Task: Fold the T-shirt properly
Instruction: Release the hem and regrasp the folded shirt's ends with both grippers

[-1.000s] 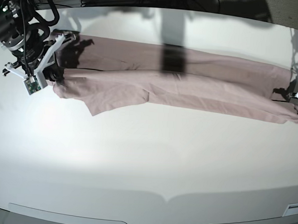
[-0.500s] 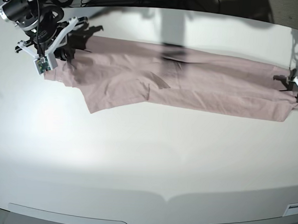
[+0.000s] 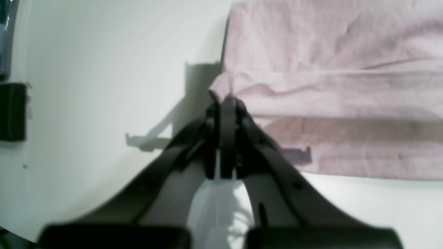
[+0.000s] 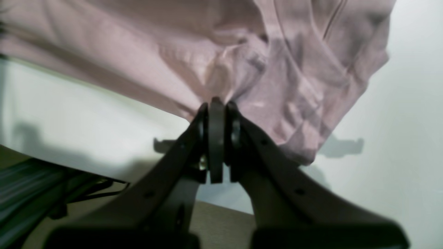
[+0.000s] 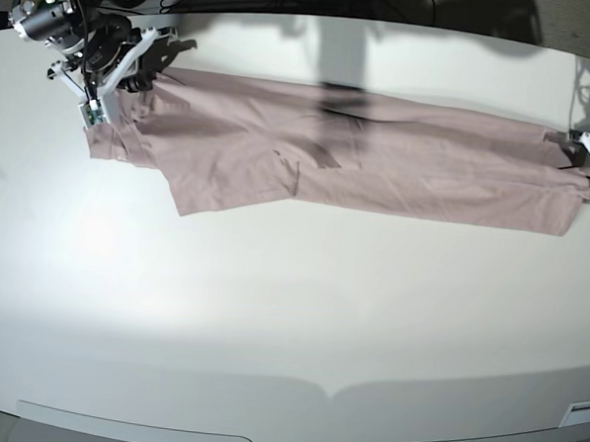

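White table (image 5: 290,310), glossy, lit from above with a bright patch near its left side; dark clutter and cables lie beyond the far edge. The T-shirt (image 5: 357,165), dusty mauve-pink, lies stretched in a long band along the far part of the table, running from the far left corner almost to the right edge, lying in overlapping layers along its length. One flap of cloth, likely a sleeve, reaches toward the near side left of the middle. A dark shadow bar crosses the cloth near the middle of the far edge. Right gripper (image 5: 122,91) sits at the far left corner, jaws pressed together and pinching a bunched bit of the shirt; in the right wrist view the cloth gathers into puckers at the right gripper (image 4: 217,100) tips and hangs in creases beyond them, the table edge and floor visible beneath. Left gripper (image 5: 578,165) is at the right edge of the table, jaws likewise closed, nipping the corner of a folded layer of the T-shirt (image 3: 332,86); the left wrist view shows a small peak of fabric raised at the left gripper (image 3: 226,98) tips, the rest lying flat on the table (image 3: 104,86) with mild wrinkles.
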`<state>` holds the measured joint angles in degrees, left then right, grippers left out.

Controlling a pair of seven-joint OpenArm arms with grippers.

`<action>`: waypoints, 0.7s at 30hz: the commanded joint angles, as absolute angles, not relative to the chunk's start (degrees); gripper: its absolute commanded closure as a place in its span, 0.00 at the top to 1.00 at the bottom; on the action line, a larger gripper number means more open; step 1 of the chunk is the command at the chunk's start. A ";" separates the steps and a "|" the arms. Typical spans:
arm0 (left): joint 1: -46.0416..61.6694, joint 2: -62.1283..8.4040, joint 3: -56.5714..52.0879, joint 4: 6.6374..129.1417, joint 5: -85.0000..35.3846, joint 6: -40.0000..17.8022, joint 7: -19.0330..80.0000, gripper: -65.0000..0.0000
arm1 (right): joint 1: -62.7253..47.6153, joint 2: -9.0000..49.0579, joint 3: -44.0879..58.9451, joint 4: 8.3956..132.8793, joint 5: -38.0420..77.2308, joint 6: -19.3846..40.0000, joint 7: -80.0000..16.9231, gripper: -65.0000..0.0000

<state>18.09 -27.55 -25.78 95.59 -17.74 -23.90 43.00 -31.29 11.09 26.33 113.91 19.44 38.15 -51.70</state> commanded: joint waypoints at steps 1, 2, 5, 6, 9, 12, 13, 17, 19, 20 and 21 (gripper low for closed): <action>18.02 -28.23 -26.22 96.36 -18.04 -23.51 41.50 0.00 | -31.07 11.62 26.68 114.06 19.68 38.09 -50.54 0.00; 18.20 -27.83 -26.22 96.36 -18.02 -23.53 41.17 0.00 | -30.74 11.57 26.68 113.51 19.70 38.09 -50.57 0.00; 18.28 -26.35 -26.22 96.36 -18.02 -23.53 40.42 0.00 | -30.33 11.62 26.68 111.92 19.68 38.06 -50.57 0.00; 18.26 -26.02 -26.22 96.36 -18.02 -23.53 40.40 0.00 | -30.30 11.62 26.68 111.31 19.66 38.06 -50.59 0.00; 18.24 -25.89 -26.22 96.36 -15.66 -23.51 40.21 0.00 | -30.28 12.43 26.68 109.30 19.66 38.06 -50.54 0.00; 18.28 -25.89 -26.22 96.36 -10.31 -23.51 39.18 0.00 | -30.30 13.28 26.68 107.94 19.64 38.02 -50.57 0.00; 18.28 -25.89 -26.22 96.36 -9.69 -23.49 38.89 0.00 | -30.28 13.34 26.68 107.70 19.66 38.00 -50.57 0.00; 18.28 -25.87 -26.22 96.31 -9.63 -23.40 37.95 0.00 | -30.28 13.32 26.68 107.00 19.66 37.93 -50.52 0.00; 18.48 -25.87 -26.22 96.31 -9.63 -23.38 37.87 0.00 | -30.30 13.32 26.68 106.96 19.66 37.93 -50.52 0.00; 18.74 -25.87 -26.22 96.31 -9.65 -23.38 37.80 0.00 | -30.30 13.32 26.68 106.96 19.64 37.89 -50.54 0.00; 19.11 -25.87 -26.22 96.31 -9.65 -23.40 37.56 0.00 | -30.28 13.32 26.68 106.96 19.64 37.82 -50.52 0.00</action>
<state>19.11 -24.77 -25.78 95.57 -9.89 -23.92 38.68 -30.30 12.84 26.33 106.21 19.42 37.95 -51.22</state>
